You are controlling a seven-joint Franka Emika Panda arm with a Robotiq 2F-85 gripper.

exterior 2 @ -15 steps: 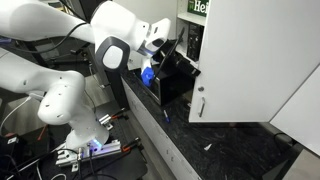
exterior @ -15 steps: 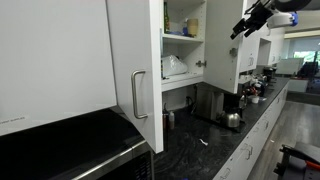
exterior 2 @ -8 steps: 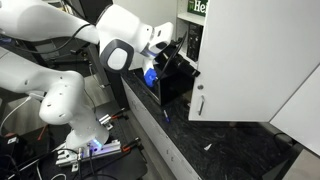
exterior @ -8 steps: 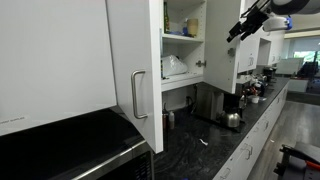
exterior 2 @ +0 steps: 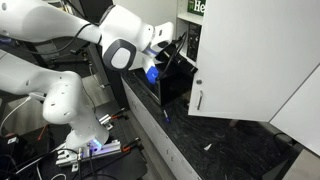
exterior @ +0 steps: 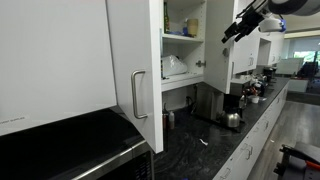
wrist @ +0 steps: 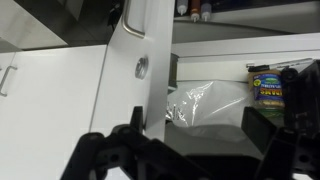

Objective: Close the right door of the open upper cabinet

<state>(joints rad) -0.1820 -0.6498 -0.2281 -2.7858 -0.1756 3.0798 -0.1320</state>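
Seeing gripper (exterior: 233,30) at upper right of frame, near right door (exterior: 243,65), swung wide open off cabinet (exterior: 185,30). Spread wide in wrist view, gripping nothing, with door edge left of centre and plastic bag (wrist: 200,100) behind on shelf.

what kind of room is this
Most likely a kitchen, perhaps a shared office one: white wall cabinets with food on the shelves, such as a jar, over a long dark counter that carries a metal kettle.
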